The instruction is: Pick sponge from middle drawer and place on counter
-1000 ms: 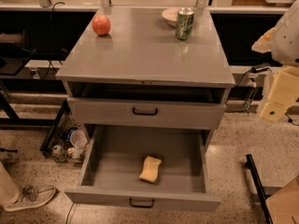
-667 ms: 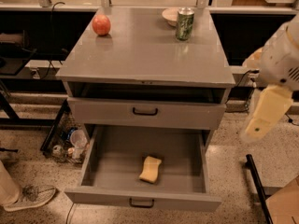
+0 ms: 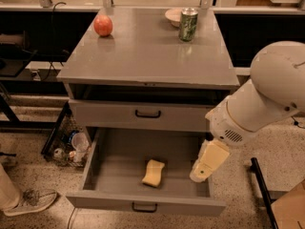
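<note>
Camera view looks down on the cabinet from the front, and I read it from the left. On the counter [image 3: 143,56] a red apple [image 3: 103,25] sits near the far left corner. A pale bowl [image 3: 173,15] and a green can [image 3: 188,25] stand near the far right corner, so I would later aim for the near half of the top.

Below the counter's near edge the upper drawer [image 3: 143,114] is almost closed and the middle drawer [image 3: 114,154] is pulled well out. The sponge [image 3: 153,172] lies flat on the drawer floor, a little right of centre and towards the front wall, touching no wall.

The gripper [image 3: 204,163] hangs over the drawer's right side, below the counter's near right corner and to the right of the sponge. I cannot tell whether it is apart or together.

I judge the step in hand to be the reach. To do it well I would:
- Slide left until I am over the sponge, staying above the right wall and clear of the upper drawer front.
- Line up across the sponge's narrower width.
- Come straight down.
- Close gently, since foam squashes and can spring out.
</note>
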### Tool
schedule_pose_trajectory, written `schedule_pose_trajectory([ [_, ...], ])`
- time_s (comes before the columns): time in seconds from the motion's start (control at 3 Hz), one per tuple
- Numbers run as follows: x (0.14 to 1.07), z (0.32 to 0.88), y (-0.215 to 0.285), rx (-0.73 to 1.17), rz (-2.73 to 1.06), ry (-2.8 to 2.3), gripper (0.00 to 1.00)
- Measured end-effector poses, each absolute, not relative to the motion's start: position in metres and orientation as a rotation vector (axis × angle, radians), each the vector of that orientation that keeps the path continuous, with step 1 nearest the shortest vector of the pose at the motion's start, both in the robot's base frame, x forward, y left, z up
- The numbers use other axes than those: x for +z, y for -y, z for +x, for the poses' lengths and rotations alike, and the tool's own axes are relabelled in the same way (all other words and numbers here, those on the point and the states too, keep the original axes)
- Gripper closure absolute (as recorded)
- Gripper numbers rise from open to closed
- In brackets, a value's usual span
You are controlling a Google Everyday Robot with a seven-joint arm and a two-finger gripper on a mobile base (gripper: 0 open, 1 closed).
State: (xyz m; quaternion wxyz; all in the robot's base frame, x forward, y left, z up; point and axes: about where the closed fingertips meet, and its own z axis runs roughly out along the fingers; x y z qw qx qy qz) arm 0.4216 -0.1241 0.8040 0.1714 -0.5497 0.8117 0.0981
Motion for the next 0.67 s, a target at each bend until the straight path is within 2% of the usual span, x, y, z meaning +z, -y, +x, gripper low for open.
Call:
schedule_pose_trajectory([
  [0.67, 0.779, 0.429, 0.124, 0.337, -1.428, -2.382, 0.00],
])
